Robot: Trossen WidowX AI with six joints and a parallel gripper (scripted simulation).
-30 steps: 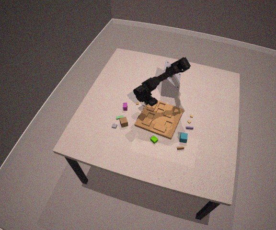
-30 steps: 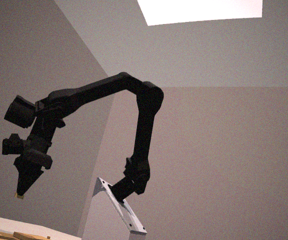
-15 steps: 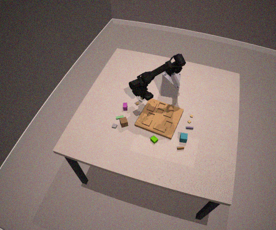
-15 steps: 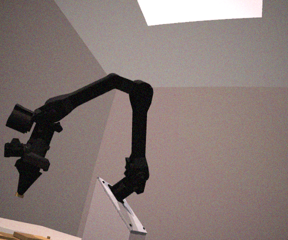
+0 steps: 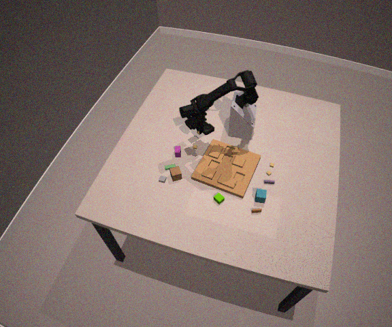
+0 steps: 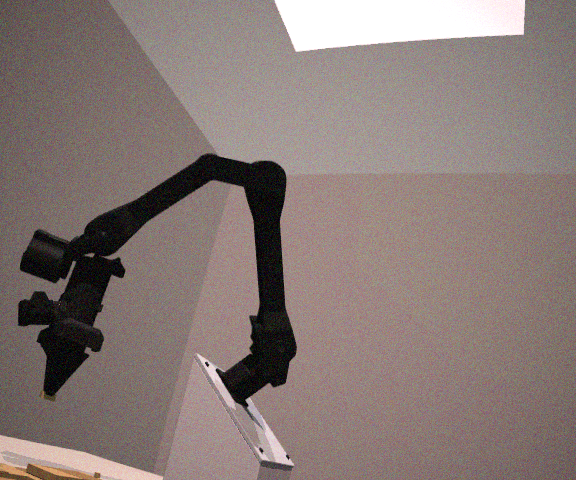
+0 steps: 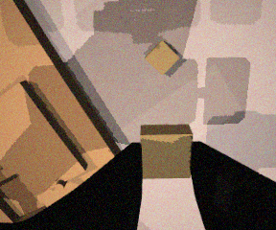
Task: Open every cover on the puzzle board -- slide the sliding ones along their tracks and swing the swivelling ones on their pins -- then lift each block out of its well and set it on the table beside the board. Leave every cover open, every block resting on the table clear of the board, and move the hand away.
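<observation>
My gripper (image 5: pixel 199 131) (image 6: pixel 48 393) (image 7: pixel 165 152) is shut on a small yellow block and holds it above the table, just off the board's far left edge. The held yellow block (image 6: pixel 48 397) (image 7: pixel 166 159) shows between the fingertips. The wooden puzzle board (image 5: pixel 246 178) (image 7: pixel 49 91) has covers of the same wood colour; how far each stands open is hard to tell. Another yellow block (image 5: pixel 194 146) (image 7: pixel 162 57) lies on the table left of the board. Two more, one yellow block (image 5: pixel 271 164) and another yellow block (image 5: pixel 268 173), lie to its right.
Left of the board lie a magenta block (image 5: pixel 177 151), a green bar (image 5: pixel 169 166), a brown cube (image 5: pixel 175 174) and a grey piece (image 5: pixel 162 178). A bright green block (image 5: pixel 218 197) lies in front. A purple bar (image 5: pixel 269 182), teal cube (image 5: pixel 260 195) and orange bar (image 5: pixel 256 210) lie right.
</observation>
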